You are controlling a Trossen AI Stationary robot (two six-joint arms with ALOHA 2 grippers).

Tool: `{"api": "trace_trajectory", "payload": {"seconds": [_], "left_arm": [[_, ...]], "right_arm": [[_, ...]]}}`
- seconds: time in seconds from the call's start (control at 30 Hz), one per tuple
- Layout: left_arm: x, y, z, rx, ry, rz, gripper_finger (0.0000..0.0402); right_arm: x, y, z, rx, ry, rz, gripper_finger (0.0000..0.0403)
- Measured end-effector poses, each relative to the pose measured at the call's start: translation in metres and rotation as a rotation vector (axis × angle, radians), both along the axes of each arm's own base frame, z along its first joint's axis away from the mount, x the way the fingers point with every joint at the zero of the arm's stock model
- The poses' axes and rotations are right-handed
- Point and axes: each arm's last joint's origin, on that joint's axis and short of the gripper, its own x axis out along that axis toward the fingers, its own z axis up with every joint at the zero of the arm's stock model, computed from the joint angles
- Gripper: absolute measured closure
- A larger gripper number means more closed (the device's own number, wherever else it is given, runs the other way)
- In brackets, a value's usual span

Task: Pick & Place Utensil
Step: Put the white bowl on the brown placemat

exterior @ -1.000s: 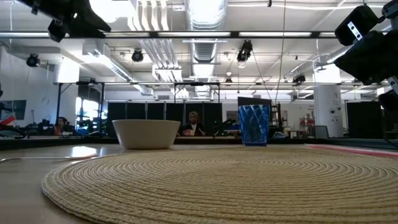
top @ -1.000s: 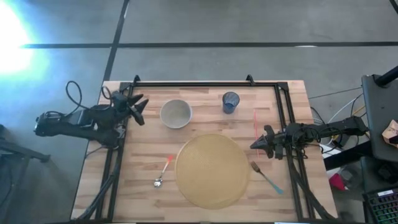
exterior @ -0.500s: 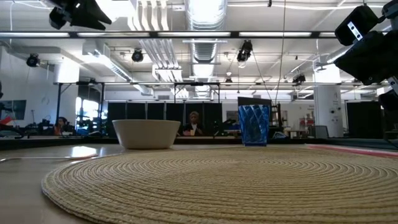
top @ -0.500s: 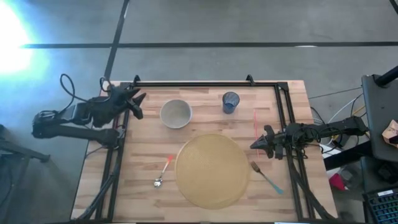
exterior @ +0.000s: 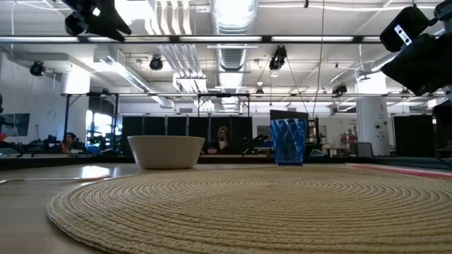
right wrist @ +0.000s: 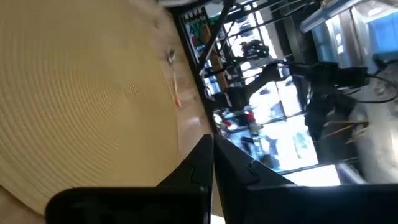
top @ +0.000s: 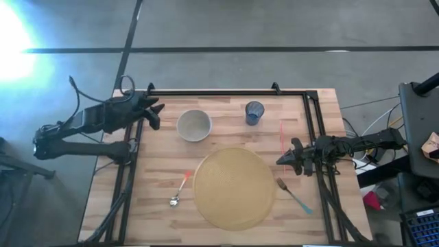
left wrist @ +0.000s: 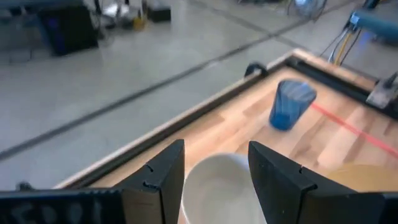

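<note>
A spoon (top: 179, 190) with an orange handle lies on the table left of the round woven placemat (top: 234, 188). A fork (top: 295, 195) with a blue handle lies to the placemat's right. A white bowl (top: 194, 125) and a blue cup (top: 254, 112) stand behind the placemat. My left gripper (top: 153, 114) hovers open above the table's far left corner, pointing at the bowl (left wrist: 217, 193), with nothing between its fingers. My right gripper (top: 280, 160) is shut and empty at the right side, just off the placemat's edge and behind the fork.
A black metal frame (top: 212, 92) runs along the table's far edge and down both sides. A red line (top: 282, 137) marks the wood right of the cup. Bare wood lies between the bowl, the spoon and the left rail.
My left gripper has risen a little and drifted toward the table's far edge, turning to point more toward the bowl. Its fingers have stayed open.
</note>
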Motion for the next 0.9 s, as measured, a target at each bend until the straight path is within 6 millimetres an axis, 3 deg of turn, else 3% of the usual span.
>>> {"api": "trace_trajectory", "payload": {"seconds": [0.2,0.4,0.67,0.9], "left_arm": [[0.013,0.021,-0.007,-0.12,0.058,0.01,0.0232],[0.028,0.052,-0.016,-0.26,0.101,0.053,0.0232],[0.052,0.08,-0.035,-0.339,0.195,0.109,0.0232],[0.07,0.098,-0.051,-0.403,0.268,0.147,0.0232]], "right_arm": [[-0.001,0.004,0.004,0.396,0.093,0.075,0.0394],[-0.001,0.004,0.02,0.8,0.07,0.093,0.0394],[-0.005,0.003,0.044,1.075,-0.055,0.209,0.0394],[-0.008,0.003,0.051,1.147,-0.095,0.26,0.0394]]}}
